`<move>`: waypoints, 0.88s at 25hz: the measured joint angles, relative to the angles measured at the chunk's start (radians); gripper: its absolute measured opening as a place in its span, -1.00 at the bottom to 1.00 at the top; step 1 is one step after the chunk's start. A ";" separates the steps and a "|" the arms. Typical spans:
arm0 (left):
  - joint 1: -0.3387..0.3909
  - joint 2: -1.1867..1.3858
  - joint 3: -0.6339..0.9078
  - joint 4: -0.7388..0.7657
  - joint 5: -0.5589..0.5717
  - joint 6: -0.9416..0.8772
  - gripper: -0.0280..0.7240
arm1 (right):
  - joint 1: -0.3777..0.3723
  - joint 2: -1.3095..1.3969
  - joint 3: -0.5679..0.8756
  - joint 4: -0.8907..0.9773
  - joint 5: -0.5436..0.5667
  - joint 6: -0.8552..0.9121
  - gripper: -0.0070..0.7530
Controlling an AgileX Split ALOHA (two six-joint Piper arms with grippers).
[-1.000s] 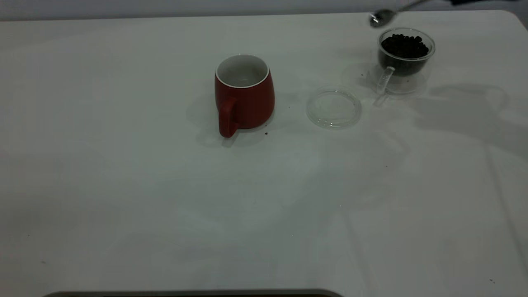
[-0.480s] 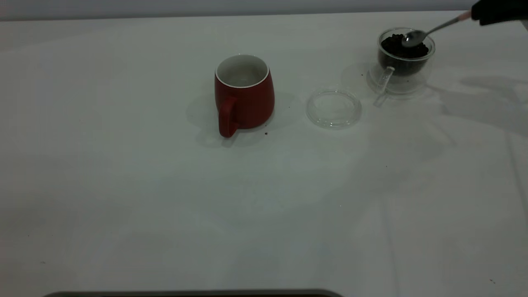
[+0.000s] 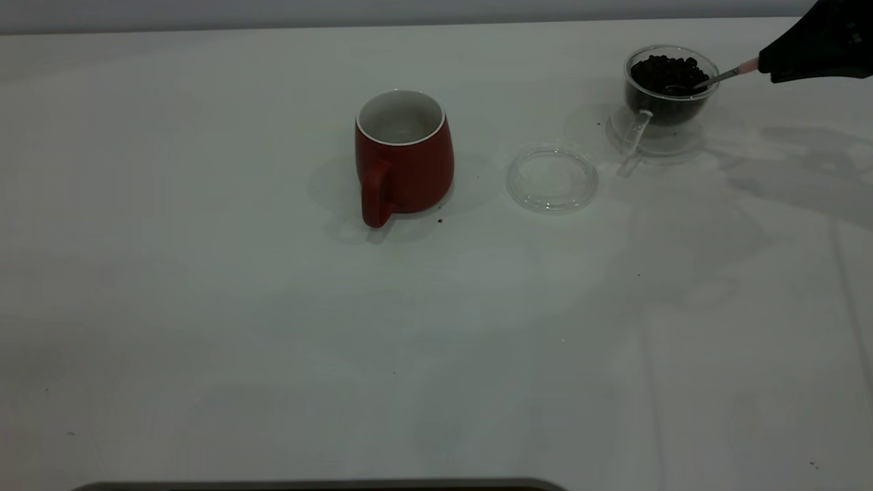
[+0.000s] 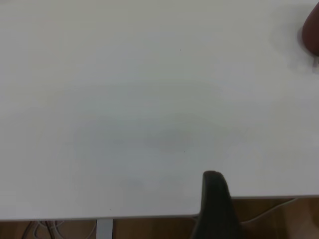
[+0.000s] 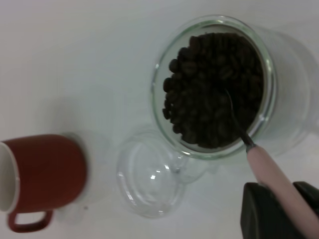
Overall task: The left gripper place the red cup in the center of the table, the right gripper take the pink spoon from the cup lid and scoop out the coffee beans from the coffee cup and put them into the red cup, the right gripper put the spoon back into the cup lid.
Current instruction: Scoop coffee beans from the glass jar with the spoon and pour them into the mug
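right gripper (image 3: 767, 65), clamped on pink spoon (image 5: 271, 174), bowl buried in coffee beans (image 5: 214, 89): lift level w/o spilling, avoid coffee cup (image 3: 672, 95) rim.

The exterior camera looks down across the table (image 3: 273, 341) from its near edge, taking in most of the top from some way off. The left wrist camera sits high at a table edge, facing bare tabletop. The right wrist camera looks steeply down, close over the coffee cup (image 5: 214, 84). Exterior and right wrist views share the coffee cup, cup lid (image 3: 552, 179) and red cup (image 3: 404, 157).
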 joint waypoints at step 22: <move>0.000 0.000 0.000 0.000 0.001 0.000 0.59 | -0.115 0.113 -0.006 0.134 0.255 0.008 -0.69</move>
